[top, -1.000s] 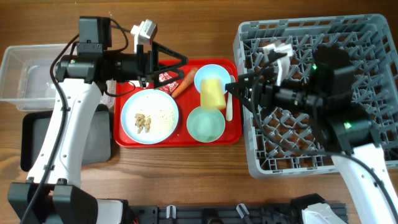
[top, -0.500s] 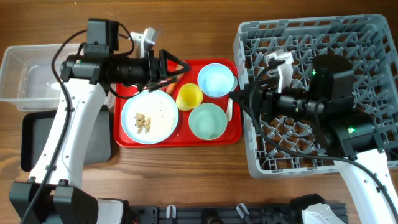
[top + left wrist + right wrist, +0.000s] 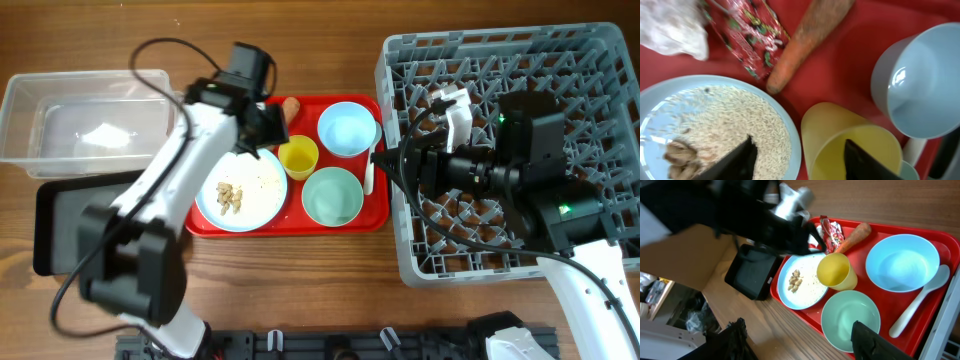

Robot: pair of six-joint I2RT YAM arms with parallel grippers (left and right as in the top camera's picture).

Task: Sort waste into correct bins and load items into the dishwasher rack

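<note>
My left gripper [image 3: 800, 162] hangs open low over the red tray, one finger above the rice [image 3: 730, 120] on the light-blue plate [image 3: 262, 195], the other above the mouth of the upright yellow-green cup [image 3: 825, 125]. Just beyond lie the carrot piece [image 3: 810, 40], the red wrapper [image 3: 747, 35] and the white tissue [image 3: 672, 25]. The light-blue bowl [image 3: 347, 128], green bowl [image 3: 332, 196] and white spoon [image 3: 370, 172] sit on the tray's right side. My right gripper [image 3: 805, 342] is open and holds nothing, at the grey rack's [image 3: 560, 60] left edge.
The red serving tray [image 3: 290, 222] lies mid-table. A clear tub [image 3: 40, 100] stands at the far left with the black tray [image 3: 60, 230] in front of it. Brownish scraps [image 3: 230, 197] lie on the plate. My left arm crosses over the black tray.
The cup went from lying across the blue bowl to standing upright on the tray. My left gripper came down over plate and cup, jaws narrowing. The right gripper drew back slightly.
</note>
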